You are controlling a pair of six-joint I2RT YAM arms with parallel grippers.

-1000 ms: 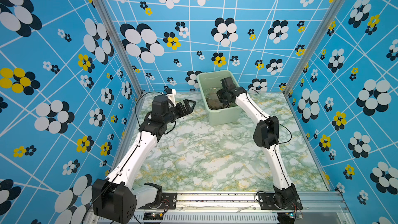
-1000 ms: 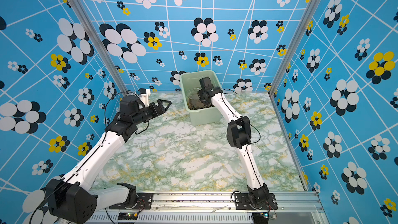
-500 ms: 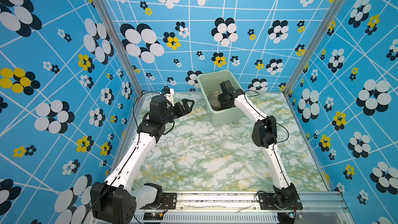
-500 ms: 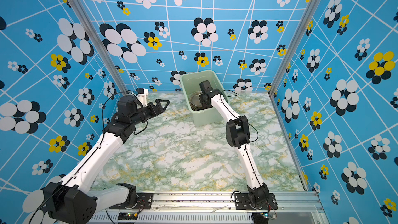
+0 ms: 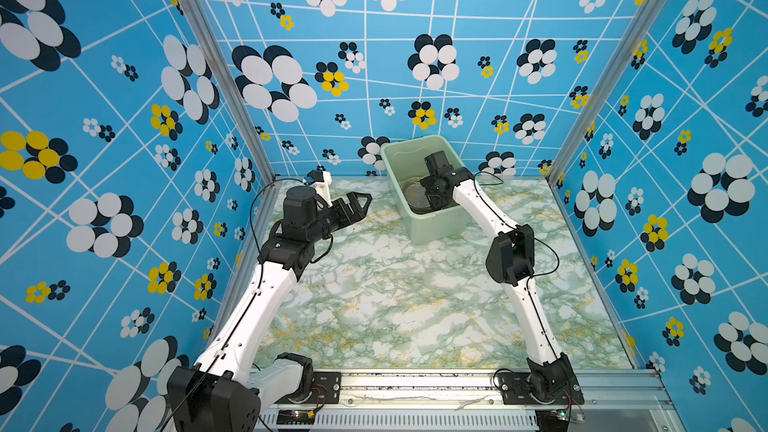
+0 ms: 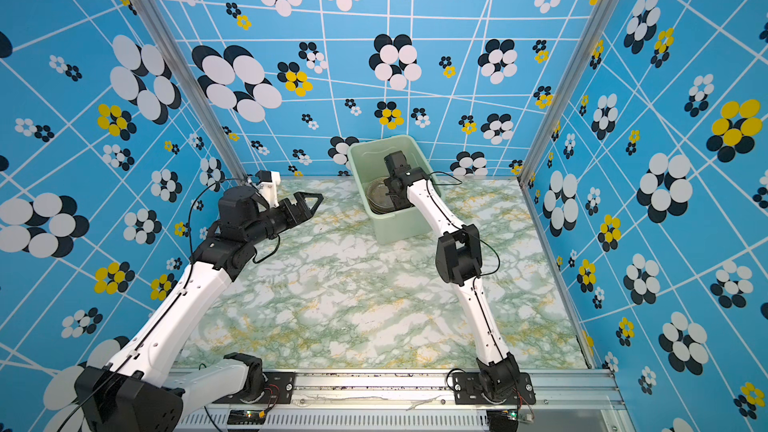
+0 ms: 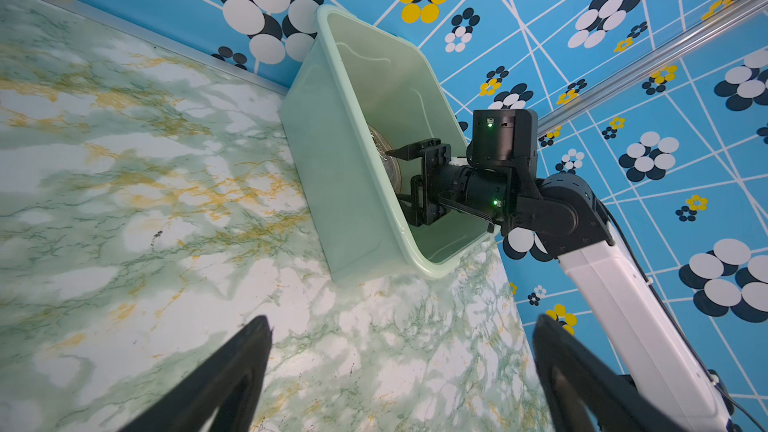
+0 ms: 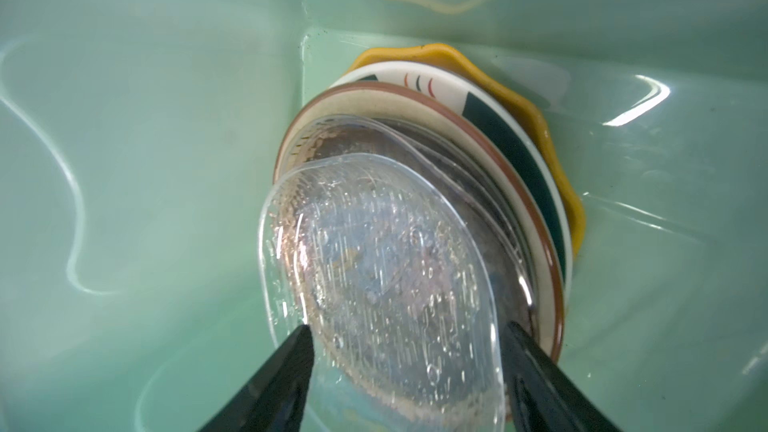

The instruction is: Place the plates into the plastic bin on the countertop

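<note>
The plastic bin (image 5: 415, 141) (image 6: 382, 140) stands at the back of the countertop (image 5: 395, 305). A stack of plates (image 5: 413, 197) (image 6: 376, 197) lies inside it. In the right wrist view a clear glass plate (image 8: 382, 268) lies on top, over darker glass plates, a cream brown-rimmed plate (image 8: 415, 108), a white dark-patterned plate (image 8: 507, 122) and a yellow scalloped plate (image 8: 536, 118). My right gripper (image 8: 407, 326) (image 7: 397, 176) reaches down into the bin, open, its fingers on either side of the clear plate's near rim. My left gripper (image 5: 363, 207) (image 7: 403, 322) hovers open and empty left of the bin.
Blue flowered walls close in the back and both sides. The bin (image 7: 332, 168) sits against the back wall. A metal rail (image 5: 415, 384) with both arm bases runs along the front edge. No plates show on the marble surface outside the bin.
My right gripper has opened from nearly shut and let go of the clear plate, which now rests on the stack. The left arm has drawn back slightly to the left.
</note>
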